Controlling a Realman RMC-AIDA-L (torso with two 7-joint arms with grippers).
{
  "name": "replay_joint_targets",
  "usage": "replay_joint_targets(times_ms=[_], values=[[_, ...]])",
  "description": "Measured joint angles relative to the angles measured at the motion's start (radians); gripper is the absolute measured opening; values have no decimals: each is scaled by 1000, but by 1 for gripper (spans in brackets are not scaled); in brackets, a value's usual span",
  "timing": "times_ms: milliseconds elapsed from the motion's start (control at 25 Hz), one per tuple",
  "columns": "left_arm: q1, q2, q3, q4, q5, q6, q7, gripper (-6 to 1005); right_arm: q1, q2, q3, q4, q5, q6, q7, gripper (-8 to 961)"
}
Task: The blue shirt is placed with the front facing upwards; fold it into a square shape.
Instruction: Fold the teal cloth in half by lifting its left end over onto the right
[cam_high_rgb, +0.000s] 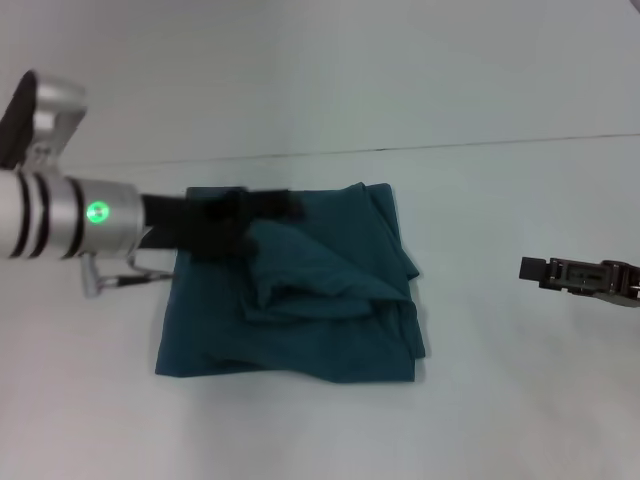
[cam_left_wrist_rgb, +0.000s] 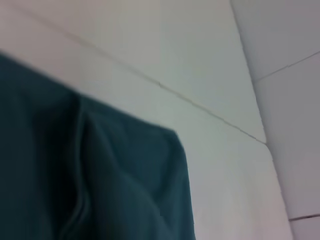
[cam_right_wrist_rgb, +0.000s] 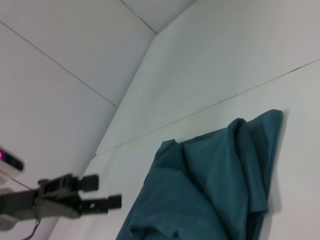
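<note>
The blue shirt is lying folded into a rough, rumpled block in the middle of the table, with a loose fold sitting on top of its centre and its far edge lying just before the seam that is running across the table. The left gripper is reaching in from the left and hanging over the shirt's far left part, near its far edge. The right gripper is hovering well to the right of the shirt, apart from it, over bare table.
</note>
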Motion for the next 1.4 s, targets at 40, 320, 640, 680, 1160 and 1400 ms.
replay_joint_targets(times_ms=[40, 320, 640, 680, 1160, 1400], values=[[11, 1, -18, -2, 1, 25, -3, 912, 0, -1, 0, 0, 0, 0, 0, 819], [75, -6, -73, -24, 1, 80, -13, 949, 0, -2, -1, 0, 0, 0, 0, 819], [75, -7, -67, -100, 30, 7, -9, 944, -1, -2, -1, 0, 0, 1, -1, 819], [74, -7, -68, -107, 33, 2, -10, 943, -3, -2, -1, 0, 0, 1, -1, 819], [30, -34, -65, -134, 33, -59, 3, 935, -6, 1, -1, 0, -2, 1, -4, 819], [-13, -31, -63, -191, 34, -101, 9, 931, -11, 1, 2, 0, -3, 1, -5, 819]])
